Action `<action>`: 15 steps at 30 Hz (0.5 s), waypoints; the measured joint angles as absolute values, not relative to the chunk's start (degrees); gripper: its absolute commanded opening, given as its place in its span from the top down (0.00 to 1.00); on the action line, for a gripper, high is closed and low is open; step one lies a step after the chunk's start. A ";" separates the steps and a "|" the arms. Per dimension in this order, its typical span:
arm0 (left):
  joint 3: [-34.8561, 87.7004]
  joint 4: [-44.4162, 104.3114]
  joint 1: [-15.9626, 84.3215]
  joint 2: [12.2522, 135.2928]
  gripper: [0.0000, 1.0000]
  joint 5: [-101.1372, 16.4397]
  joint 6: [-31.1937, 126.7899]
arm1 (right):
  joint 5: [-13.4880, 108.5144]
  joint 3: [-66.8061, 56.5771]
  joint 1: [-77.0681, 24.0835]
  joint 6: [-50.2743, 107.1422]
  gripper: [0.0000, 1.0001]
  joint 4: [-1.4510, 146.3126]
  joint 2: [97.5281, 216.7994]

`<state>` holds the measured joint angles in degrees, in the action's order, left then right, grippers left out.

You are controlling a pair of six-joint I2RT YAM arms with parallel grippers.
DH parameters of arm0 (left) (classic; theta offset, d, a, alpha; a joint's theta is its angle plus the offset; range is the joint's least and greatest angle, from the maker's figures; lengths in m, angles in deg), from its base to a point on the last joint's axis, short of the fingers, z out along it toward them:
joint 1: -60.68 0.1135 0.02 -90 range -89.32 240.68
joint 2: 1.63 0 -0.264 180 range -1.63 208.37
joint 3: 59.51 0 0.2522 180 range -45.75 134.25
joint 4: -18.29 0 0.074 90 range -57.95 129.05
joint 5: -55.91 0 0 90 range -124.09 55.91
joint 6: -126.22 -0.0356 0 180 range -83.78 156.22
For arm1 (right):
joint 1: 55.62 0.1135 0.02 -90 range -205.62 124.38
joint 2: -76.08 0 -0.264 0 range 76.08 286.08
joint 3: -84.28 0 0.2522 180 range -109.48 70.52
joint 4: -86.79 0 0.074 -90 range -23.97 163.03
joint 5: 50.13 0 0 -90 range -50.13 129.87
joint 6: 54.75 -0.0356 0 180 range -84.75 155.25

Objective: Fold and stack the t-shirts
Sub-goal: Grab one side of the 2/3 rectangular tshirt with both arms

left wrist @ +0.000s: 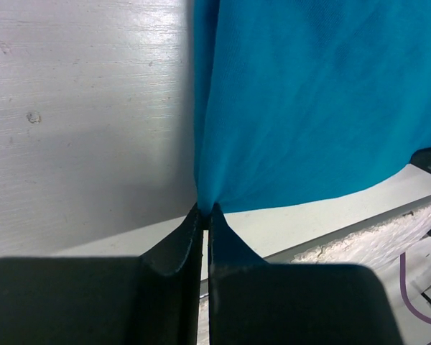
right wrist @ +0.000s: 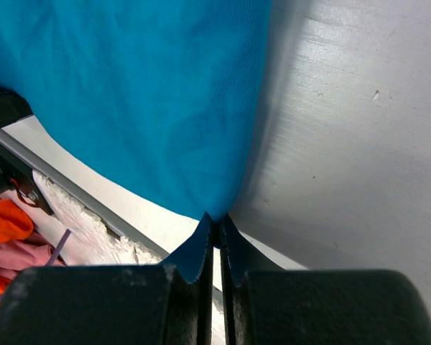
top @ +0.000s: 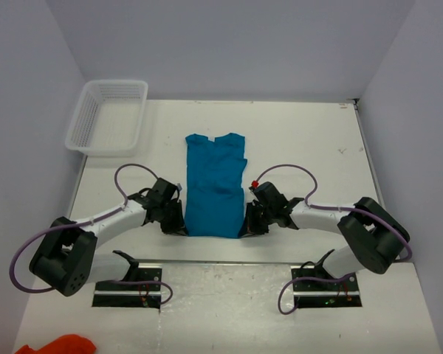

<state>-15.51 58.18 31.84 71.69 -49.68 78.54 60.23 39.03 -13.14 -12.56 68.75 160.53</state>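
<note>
Teal t-shirt (top: pixel 214 188), narrowed lengthwise, lies mid-tabletop (top: pixel 303 147), collar toward the far edge. Left gripper (left wrist: pixel 205 212) and right gripper (right wrist: pixel 215 219) are each clamped on a near hem corner. Crosswise fold in hand; next, both corners should probably rise together and travel collarward.

I see a flat white painted surface (top: pixel 303 140) boxed in by plain pale grey walls: a back wall (top: pixel 229 44), a left wall (top: pixel 22 147) and a right wall (top: pixel 421 133). The light is soft and even. A white plastic mesh basket (top: pixel 103 146) sits in the far left corner.
</note>
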 measured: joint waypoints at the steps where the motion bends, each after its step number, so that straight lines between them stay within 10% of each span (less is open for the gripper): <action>1: -15.51 58.25 31.90 71.51 1.00 -49.46 78.54 | 60.23 39.03 -13.14 -12.67 1.00 68.77 160.57; 15: -16.62 58.42 32.93 69.70 1.00 -48.96 78.54 | 59.95 39.03 -13.32 -13.94 1.00 68.88 160.88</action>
